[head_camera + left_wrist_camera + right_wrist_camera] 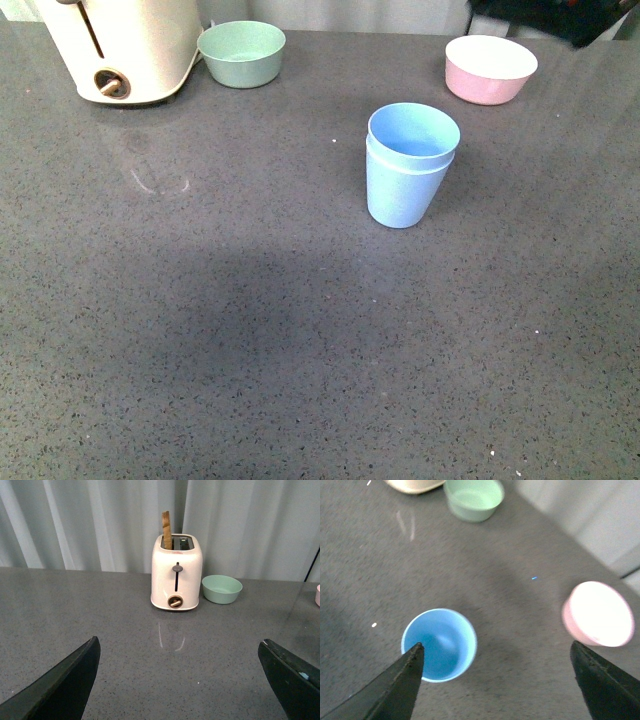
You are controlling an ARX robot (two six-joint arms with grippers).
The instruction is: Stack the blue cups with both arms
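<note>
Both claws stand wide and hold nothing: left gripper (177, 680), right gripper (497, 680). Blue cups (408, 165) sit nested at centre-right of the front view. Withdraw straight upward, avoiding the rim.

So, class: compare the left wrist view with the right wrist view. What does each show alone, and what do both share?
Only the left wrist view shows the whole toaster with toast and curtains. Only the right wrist view shows the blue cups from above and the whole pink bowl. Both share the green bowl, the grey counter and wide-open fingers.
</note>
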